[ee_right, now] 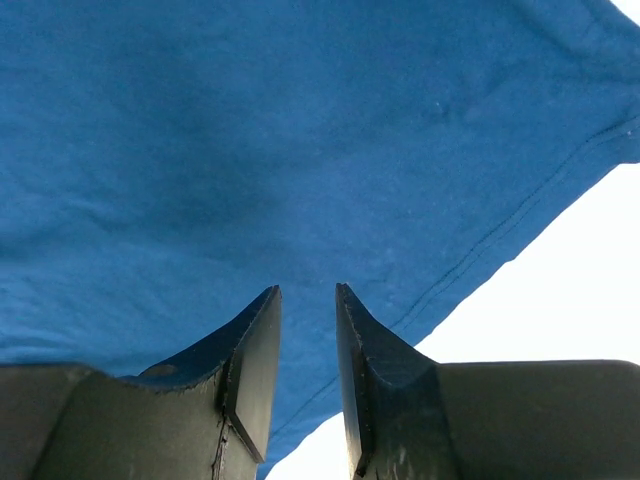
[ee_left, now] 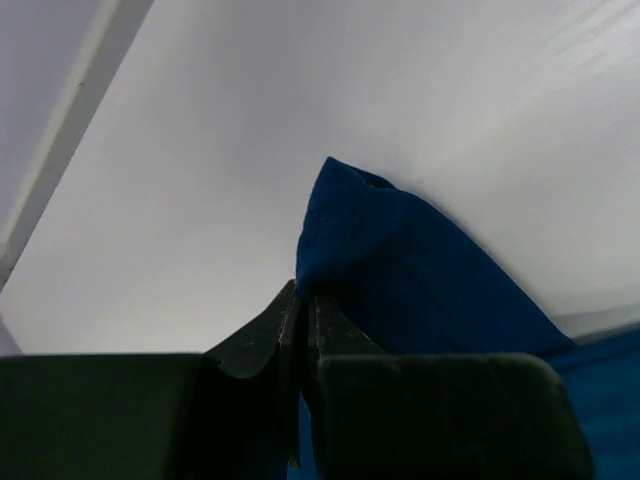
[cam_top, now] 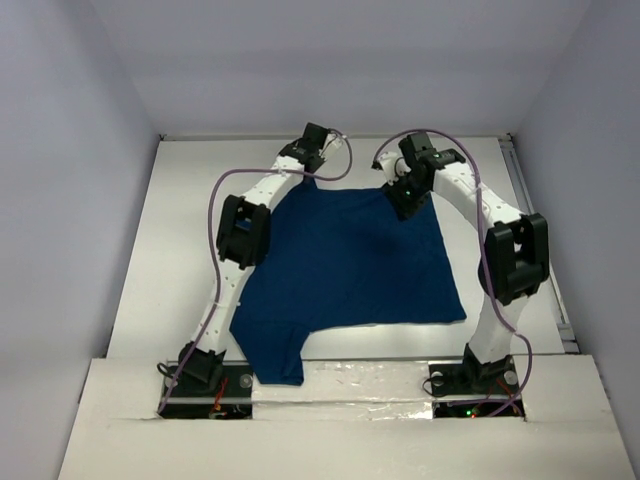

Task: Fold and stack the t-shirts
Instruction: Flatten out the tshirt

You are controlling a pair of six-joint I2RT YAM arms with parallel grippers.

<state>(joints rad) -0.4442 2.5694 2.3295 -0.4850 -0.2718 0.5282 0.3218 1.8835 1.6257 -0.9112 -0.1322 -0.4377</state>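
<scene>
Nearest, the two arm bases sit bolted at the near edge of the white table (cam_top: 180, 230), the left arm (cam_top: 240, 235) rising on the left and the right arm (cam_top: 510, 255) on the right, each trailed by a purple cable (cam_top: 213, 215). Just beyond the bases lies the dark blue t-shirt (cam_top: 350, 270), spread flat across the middle of the table with its plain side up. One short sleeve (cam_top: 277, 355) juts toward the near edge on the left, between the two bases. The body of the shirt widens toward the right, and its right edge runs straight from near to far.

Farther on, both arms bend inward over the shirt's far edge. The right gripper (ee_right: 307, 290) hovers at the far right part of the cloth with its jaws parted and nothing between them. Blue cloth fills the view below it, and a stitched hem (ee_right: 500, 235) runs past on its right where bare table begins. At the far left corner, the left gripper (ee_left: 301, 310) is clenched on the t-shirt, with the corner pulled up into a small peak above the table.
</scene>
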